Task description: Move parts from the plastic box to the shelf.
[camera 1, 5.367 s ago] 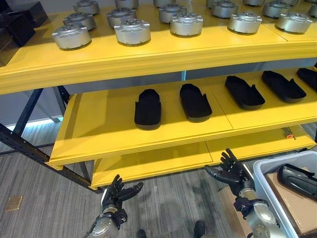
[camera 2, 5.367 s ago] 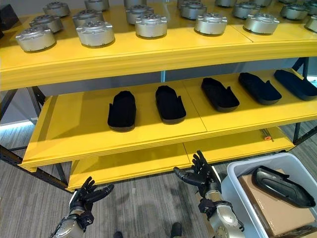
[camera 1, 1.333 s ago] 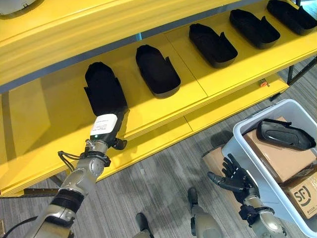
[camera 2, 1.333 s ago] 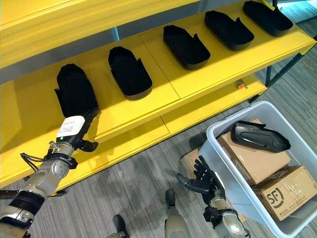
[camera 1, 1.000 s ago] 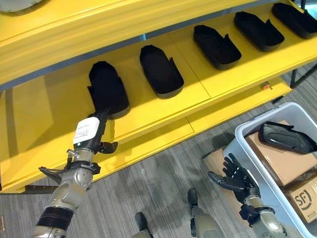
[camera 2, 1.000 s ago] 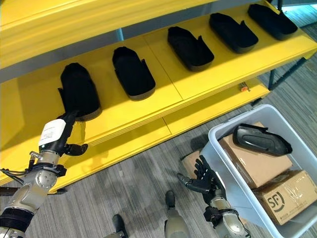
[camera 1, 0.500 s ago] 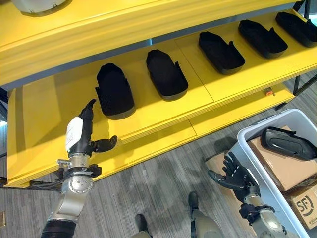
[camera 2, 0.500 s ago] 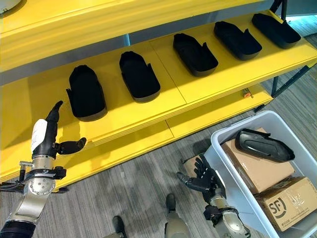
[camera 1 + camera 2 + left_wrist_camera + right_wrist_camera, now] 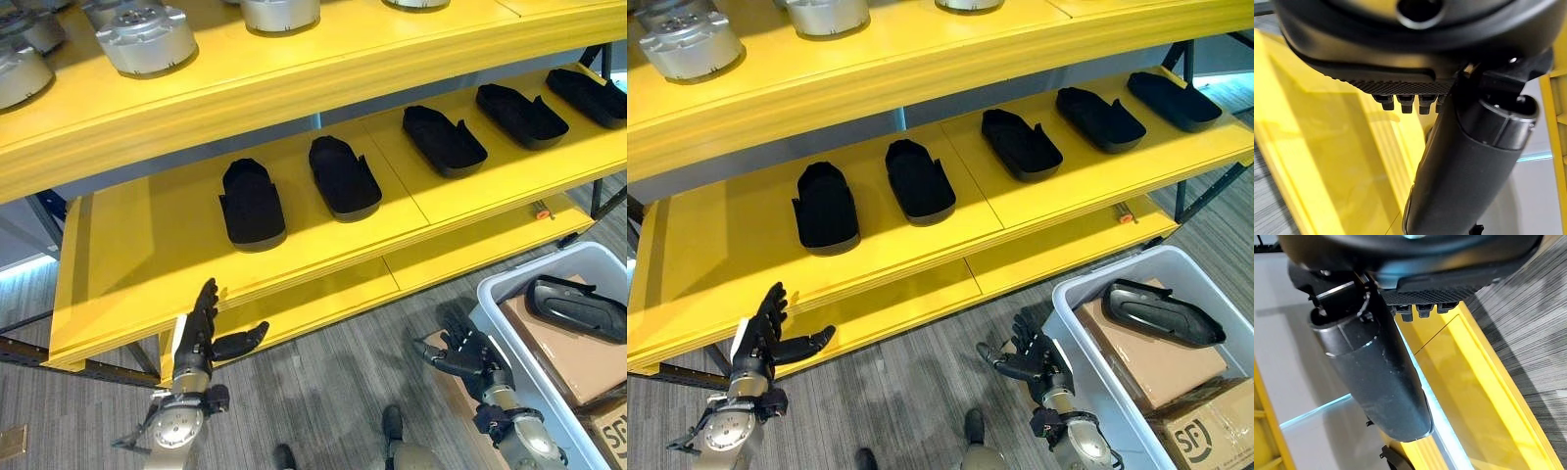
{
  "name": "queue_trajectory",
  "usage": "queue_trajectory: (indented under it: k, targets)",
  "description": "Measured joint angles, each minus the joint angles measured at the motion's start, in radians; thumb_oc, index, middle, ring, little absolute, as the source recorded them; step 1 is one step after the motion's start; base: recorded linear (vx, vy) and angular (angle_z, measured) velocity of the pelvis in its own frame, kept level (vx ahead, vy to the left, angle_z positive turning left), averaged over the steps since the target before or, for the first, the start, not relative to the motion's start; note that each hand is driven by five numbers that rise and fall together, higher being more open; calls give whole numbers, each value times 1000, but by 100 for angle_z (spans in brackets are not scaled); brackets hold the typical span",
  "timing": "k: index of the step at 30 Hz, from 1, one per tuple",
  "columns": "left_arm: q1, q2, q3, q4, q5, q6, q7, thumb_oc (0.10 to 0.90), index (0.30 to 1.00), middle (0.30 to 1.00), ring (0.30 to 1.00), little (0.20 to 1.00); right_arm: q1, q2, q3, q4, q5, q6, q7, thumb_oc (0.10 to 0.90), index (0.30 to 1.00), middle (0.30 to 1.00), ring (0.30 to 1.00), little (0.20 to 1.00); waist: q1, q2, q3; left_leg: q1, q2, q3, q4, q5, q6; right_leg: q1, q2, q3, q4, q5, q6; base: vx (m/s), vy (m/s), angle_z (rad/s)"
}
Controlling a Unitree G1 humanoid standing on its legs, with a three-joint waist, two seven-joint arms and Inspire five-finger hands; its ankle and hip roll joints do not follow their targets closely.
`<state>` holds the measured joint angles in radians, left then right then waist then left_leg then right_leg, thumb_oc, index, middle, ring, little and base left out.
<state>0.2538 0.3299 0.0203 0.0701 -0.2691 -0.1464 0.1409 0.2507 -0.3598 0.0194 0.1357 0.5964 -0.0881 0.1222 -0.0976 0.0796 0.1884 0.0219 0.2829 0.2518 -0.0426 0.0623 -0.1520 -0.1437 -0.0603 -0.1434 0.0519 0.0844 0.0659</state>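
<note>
Several black moulded parts lie in a row on the yellow shelf's middle board (image 9: 147, 245); the leftmost one (image 9: 252, 203) rests free, next to another (image 9: 344, 176). One more black part (image 9: 1161, 311) lies on cardboard inside the white plastic box (image 9: 1117, 266) at the lower right. My left hand (image 9: 201, 338) hangs open and empty below and in front of the board's left edge, well apart from the parts. My right hand (image 9: 468, 354) is open and empty just left of the box's corner, over the floor.
Silver round parts (image 9: 145, 39) stand on the top board. A lower yellow board (image 9: 470, 255) carries a small orange-handled tool (image 9: 541, 209). Two cardboard boxes (image 9: 1146, 362) fill the plastic box under the black part. Grey floor lies between my hands.
My left hand has drawn back from the leftmost black part on the shelf and risen in front of the board. The view has shifted upward. The right hand has moved a little.
</note>
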Motion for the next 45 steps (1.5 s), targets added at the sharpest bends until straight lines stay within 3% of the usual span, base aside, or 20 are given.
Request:
queue_trajectory:
  k: [5, 6, 8, 9, 10, 12, 13, 14, 15, 17, 18, 19, 21, 23, 24, 26, 29, 35, 39, 45]
  targets:
    - [-2, 2, 5, 2, -38, 2, -1, 900, 1000, 1000, 1000, 1000, 2, -3, -2, 5, 0, -1, -4, 900, 1000, 1000, 1000, 1000, 2, -18, -4, -20, 51, -7, 11, -2, 1, -104, 28, -11, 178, -111, -39, -75, -208, -7]
    - [1, 6, 8, 3, -42, 4, -1, 900, 1000, 1000, 1000, 1000, 18, -2, -2, 5, 0, -1, -4, 900, 1000, 1000, 1000, 1000, 6, -30, -8, -18, 72, -2, 17, -4, 7, -150, 46, -11, 255, -152, -65, -56, -215, -27]
    - [0, 6, 6, 3, -42, 9, -3, 900, 1000, 1000, 1000, 1000, 22, -4, -4, 9, -5, -1, -11, 900, 1000, 1000, 1000, 1000, 9, -31, -8, -21, 80, -10, 31, -8, 30, -160, 66, -2, 266, -163, -78, -20, -122, -38]
    - [-22, 8, -13, 14, -42, 15, -19, 900, 1000, 1000, 1000, 1000, 13, -1, -23, 32, -5, -2, -30, 900, 1000, 1000, 1000, 1000, 29, -42, -4, -57, 79, -113, 101, 30, 93, -160, 81, 23, 265, -161, -99, 10, -72, -47]
    - [-39, 5, -32, 18, -42, 16, -36, 900, 1000, 1000, 1000, 1000, 20, -11, -43, 33, -5, -2, -36, 900, 1000, 1000, 1000, 1000, 34, -51, -1, -97, 63, -228, 171, 58, 87, -157, 76, 49, 265, -155, -106, 54, -108, -59]
    - [-46, 1, -47, 16, -42, 16, -52, 900, 1000, 1000, 1000, 1000, 20, -36, -64, 32, -5, -7, -44, 900, 1000, 1000, 1000, 1000, 35, -51, 0, -127, 34, -299, 198, 39, 53, -147, 75, 61, 257, -152, -125, 74, -104, -24]
    - [-58, -1, -54, 18, -42, 16, -58, 900, 1000, 1000, 1000, 1000, 20, -40, -78, 35, -5, -7, -44, 900, 1000, 1000, 1000, 1000, 33, -64, 8, -146, -15, -364, 219, -7, 33, -139, 71, 81, 240, -137, -136, 27, -19, -19]
    - [-70, -2, -59, 19, -42, 16, -66, 900, 1000, 1000, 1000, 1000, 17, -41, -94, 36, -5, -7, -46, 900, 1000, 1000, 1000, 1000, 46, -74, 14, -148, -98, -443, 209, -50, 10, -125, 58, 112, 209, -121, -132, 32, 12, -42]
    - [-70, -1, -55, 12, -42, 15, -69, 900, 1000, 1000, 1000, 1000, 12, -40, -111, 35, -4, -13, -48, 900, 1000, 1000, 1000, 1000, 52, -75, 15, -172, -192, -479, 197, -80, 38, -86, 44, 110, 124, -87, -119, 40, 12, -52]
    - [-77, 1, -50, 7, -42, 16, -66, 900, 1000, 1000, 1000, 1000, 10, -40, -110, 33, -4, -15, -49, 900, 1000, 1000, 1000, 1000, 50, -77, 15, -193, -251, -493, 203, -91, 54, -69, 51, 120, 97, -69, -114, 5, 29, -42]
    - [-87, 1, -50, 0, -42, 13, -67, 900, 1000, 1000, 1000, 1000, 4, -41, -106, 33, -5, -16, -49, 900, 1000, 1000, 1000, 1000, 55, -82, 17, -214, -323, -554, 201, -99, 69, -64, 51, 138, 82, -62, -109, -7, 106, -41]
    - [-89, 1, -51, -5, -42, 13, -67, 900, 1000, 1000, 1000, 1000, 1, -39, -105, 33, -5, -16, -49, 900, 1000, 1000, 1000, 1000, 53, -80, 16, -221, -338, -563, 205, -100, 79, -64, 55, 138, 77, -60, -109, 33, 196, -66]
    - [-83, -3, -47, -11, -43, 9, -64, 900, 1000, 1000, 1000, 1000, -25, -38, -61, 36, -6, -12, -54, 900, 1000, 1000, 1000, 1000, 60, -81, 11, -227, -400, -658, 198, -115, 128, -84, 92, 229, 75, -28, -86, 31, 184, -111]
    - [-71, -3, -49, -7, -43, 14, -68, 900, 1000, 1000, 1000, 1000, -42, -31, -51, 32, -7, -12, -39, 900, 1000, 1000, 1000, 1000, 72, -74, 8, -226, -385, -611, 180, -106, 153, -90, 111, 253, 66, -16, -84, -2, 170, -105]
    - [-80, 3, -62, 0, -43, 15, -75, 900, 1000, 1000, 1000, 1000, -45, -20, -53, 34, -7, -11, -41, 900, 1000, 1000, 1000, 1000, 58, -80, 10, -221, -370, -564, 173, -53, 144, -89, 114, 266, 61, -4, -77, 20, 201, -51]
    - [-82, 6, -79, 4, -44, 16, -89, 900, 1000, 1000, 1000, 1000, -14, 15, -65, 36, -7, -9, -43, 900, 1000, 1000, 1000, 1000, 42, -100, 9, -174, -375, -479, 116, -18, 182, -80, 84, 295, 32, -16, -53, 10, 264, -83]
    - [-82, 9, -77, 16, -46, 16, -88, 900, 1000, 1000, 1000, 1000, -9, 24, -64, 37, -7, -1, -42, 900, 1000, 1000, 1000, 1000, 31, -86, 11, -140, -386, -396, 94, -25, 208, -70, 40, 293, 40, -29, -10, -19, 228, -94]
    - [-95, 9, -94, 49, -81, 19, -83, 900, 1000, 1000, 1000, 1000, 15, 61, -60, 38, -7, 22, -49, 900, 1000, 1000, 1000, 1000, 10, -92, 10, -66, -407, -339, 21, -8, 234, -43, 4, 304, 21, 8, 27, -8, 136, -25]
    - [-90, 8, -105, 49, -82, 19, -80, 900, 1000, 1000, 1000, 1000, 2, 80, -52, 38, -6, 23, -64, 900, 1000, 1000, 1000, 1000, -3, -94, 10, -63, -406, -318, 18, -8, 243, -48, 9, 325, 27, 17, 23, -32, 170, -22]
    - [-98, 13, -104, 57, -82, 25, -58, 900, 1000, 1000, 1000, 1000, -12, 88, -41, 43, -6, 26, -69, 900, 1000, 1000, 1000, 1000, -26, -128, 13, -40, -405, -230, 20, -20, 254, -76, 29, 385, 63, 18, 42, -64, 99, -37]
